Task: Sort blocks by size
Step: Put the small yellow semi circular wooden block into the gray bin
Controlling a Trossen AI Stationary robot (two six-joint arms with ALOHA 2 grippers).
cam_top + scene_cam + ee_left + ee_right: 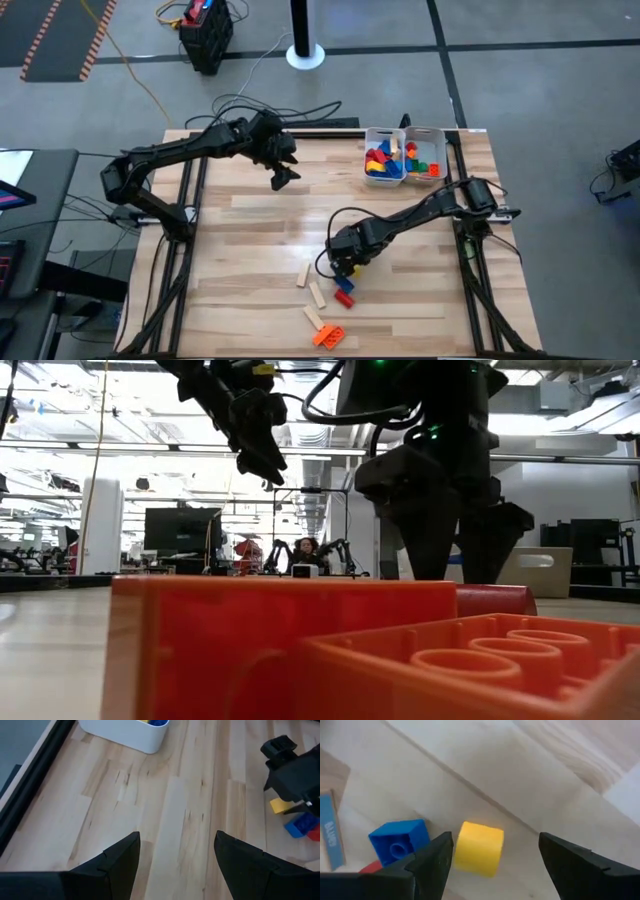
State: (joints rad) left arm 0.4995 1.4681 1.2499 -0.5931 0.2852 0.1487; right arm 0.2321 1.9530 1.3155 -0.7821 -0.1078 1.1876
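Two white trays sit side by side at the far right part of the table. The left tray holds a heap of blocks in blue, red and yellow. The right tray holds fewer blocks, in red, green, orange and yellow; single pieces there are too small to tell apart. In the left wrist view only a corner of one tray shows, with a blue and a yellow piece at its rim.

The remaining loose blocks lie on the near middle of the table: a yellow block, a blue block just beside it and a red block close by, then three pale wooden bars and two orange bricks nearest the front edge.

The right gripper hangs low over the yellow block with its fingers spread wide, the block between them but not touched. The left gripper hovers over bare wood left of the trays, fingers apart, holding nothing.

In the low view the orange bricks fill the foreground and hide most of the table; the red block shows only as a sliver behind them.
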